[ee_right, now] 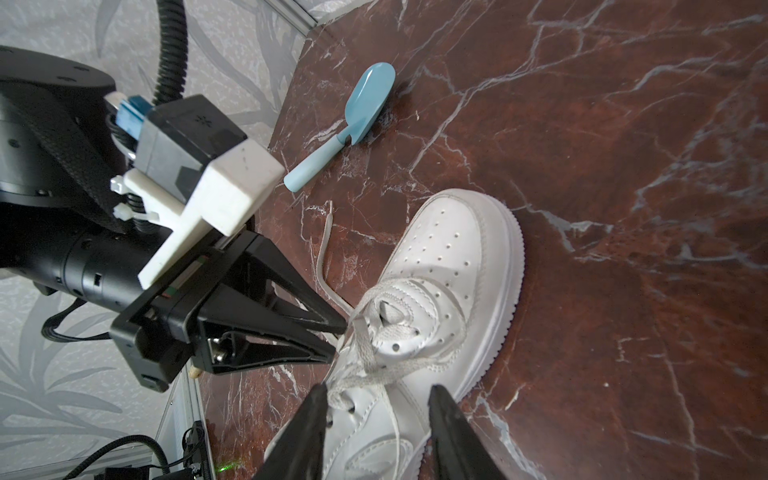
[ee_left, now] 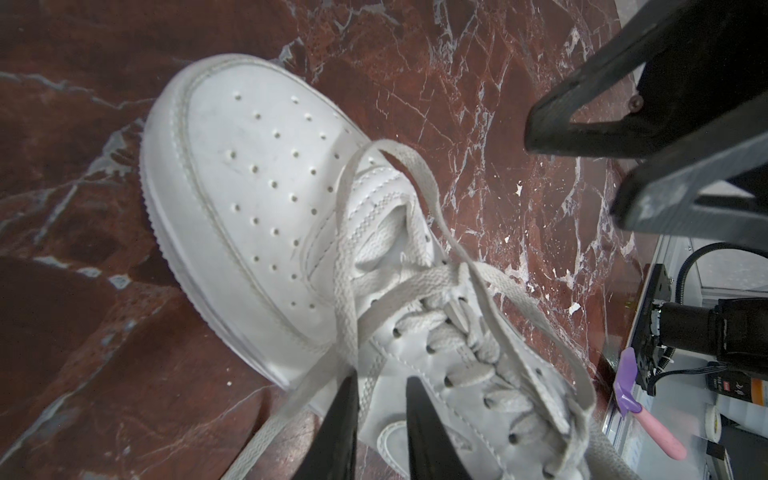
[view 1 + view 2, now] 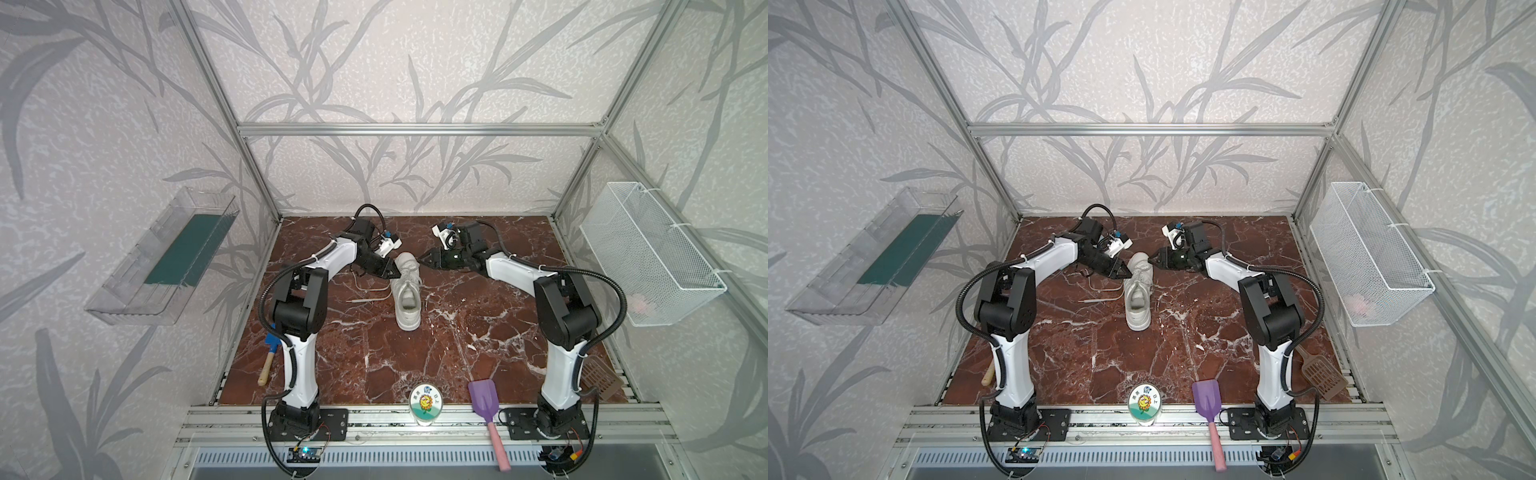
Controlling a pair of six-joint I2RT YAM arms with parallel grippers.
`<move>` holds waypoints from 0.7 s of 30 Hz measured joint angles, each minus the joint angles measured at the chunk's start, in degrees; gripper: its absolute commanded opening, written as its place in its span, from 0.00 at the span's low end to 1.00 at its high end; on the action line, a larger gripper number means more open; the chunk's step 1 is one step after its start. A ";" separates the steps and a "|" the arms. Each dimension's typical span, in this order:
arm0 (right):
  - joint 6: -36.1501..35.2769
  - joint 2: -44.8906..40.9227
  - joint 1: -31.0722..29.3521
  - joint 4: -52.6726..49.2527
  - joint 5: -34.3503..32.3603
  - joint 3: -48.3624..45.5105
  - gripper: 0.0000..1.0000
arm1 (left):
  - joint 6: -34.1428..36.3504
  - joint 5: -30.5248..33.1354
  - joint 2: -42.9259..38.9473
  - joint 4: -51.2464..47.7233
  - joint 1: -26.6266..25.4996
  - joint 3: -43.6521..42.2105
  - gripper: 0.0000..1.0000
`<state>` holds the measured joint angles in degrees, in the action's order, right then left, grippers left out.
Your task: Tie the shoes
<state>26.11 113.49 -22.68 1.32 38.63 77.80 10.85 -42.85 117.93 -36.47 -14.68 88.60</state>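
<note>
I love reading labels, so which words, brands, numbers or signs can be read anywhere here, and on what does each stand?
"日上": on the round lid with a sunflower picture at the front edge, right of the flower, as far as it reads.
Two characters left of the flower: too blurred to read.
Label on the dark box in the left wrist view: too small and blurred to read.
Shoe: no brand or writing shows.

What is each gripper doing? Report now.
Left gripper: narrow gap around a flat white shoelace; grip cannot be told.
Right gripper: open over the white low-top sneaker.
</note>
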 measured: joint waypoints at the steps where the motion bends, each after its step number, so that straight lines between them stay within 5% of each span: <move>1: 0.00 0.00 0.04 0.00 0.00 -0.02 0.41 | -0.02 0.22 -0.11 0.26 0.00 -0.52 0.24; 21: -0.17 0.00 0.17 -0.22 0.04 -0.52 0.41 | -3.63 2.56 -6.23 9.35 0.22 -9.01 0.31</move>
<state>25.93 113.49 -22.50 1.10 38.68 77.28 7.22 -40.29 111.70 -27.11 -14.46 79.59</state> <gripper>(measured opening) 0.413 0.311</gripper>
